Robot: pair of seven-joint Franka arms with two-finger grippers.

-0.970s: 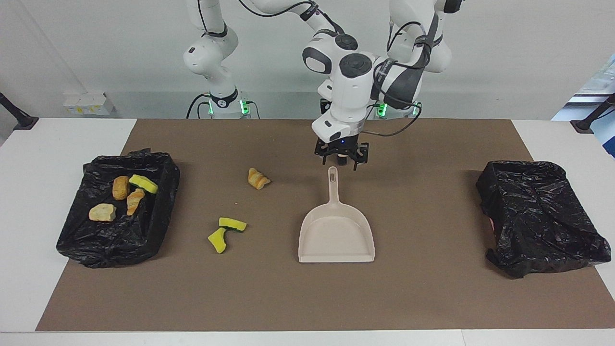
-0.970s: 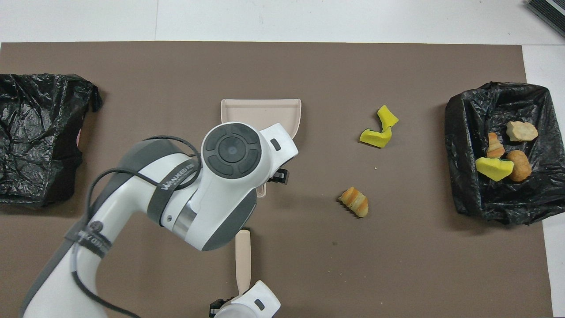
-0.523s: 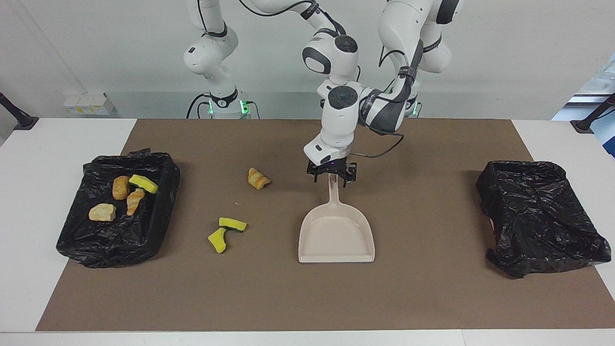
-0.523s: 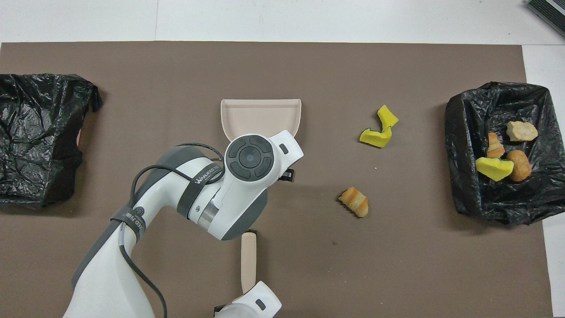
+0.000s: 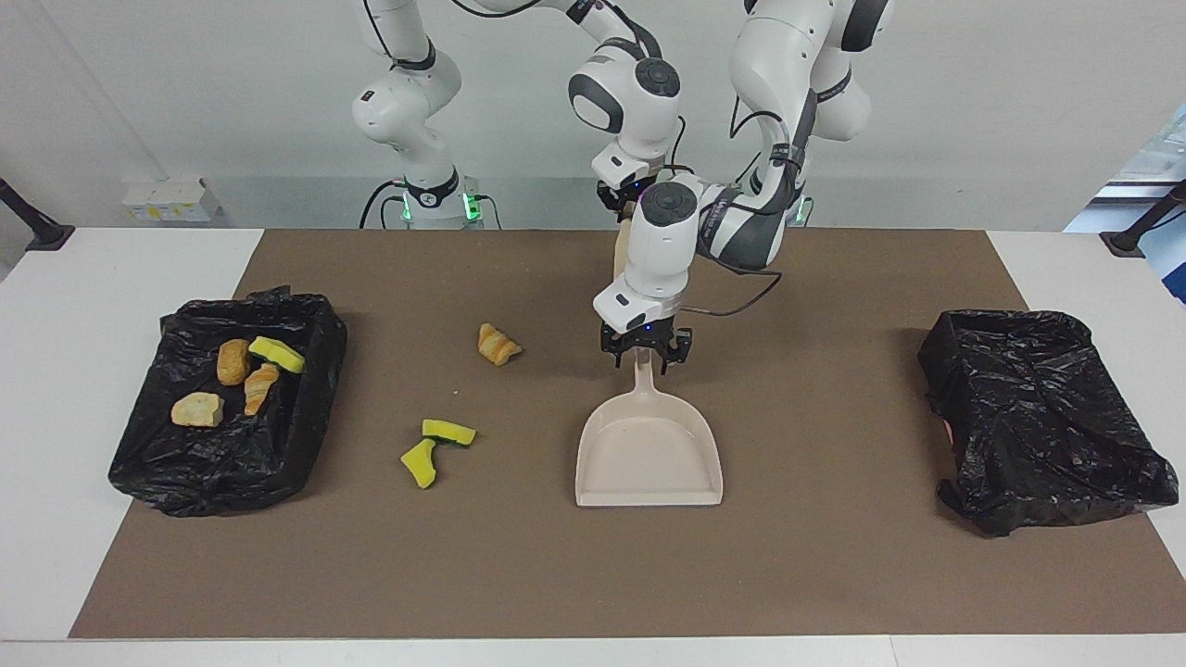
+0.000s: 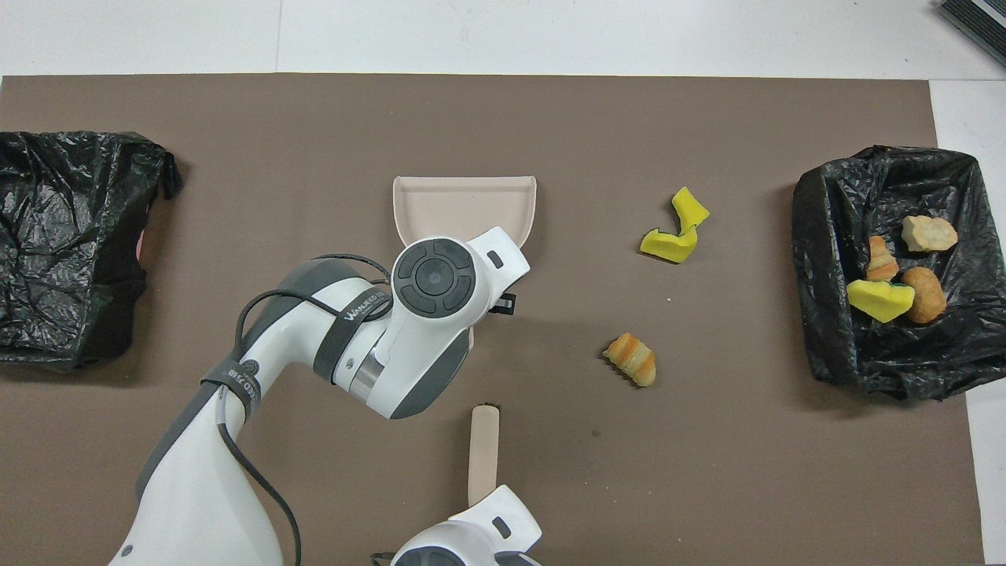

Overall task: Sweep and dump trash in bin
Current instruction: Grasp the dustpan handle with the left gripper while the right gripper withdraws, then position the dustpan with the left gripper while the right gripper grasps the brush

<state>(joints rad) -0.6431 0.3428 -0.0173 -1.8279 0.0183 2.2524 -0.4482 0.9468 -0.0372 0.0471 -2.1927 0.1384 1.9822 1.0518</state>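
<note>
facing view: brown mat (image 5: 834,574) over white table (image 5: 56,389)

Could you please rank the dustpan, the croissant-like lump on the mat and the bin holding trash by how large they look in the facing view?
1. Bin holding trash, clearly the largest.
2. Dustpan, pan and handle together.
3. Croissant-like lump, by far the smallest.

White jointed arms (image 5: 649,250), grey joint caps, black cables, grey bands, green base lights, black jaws
</note>
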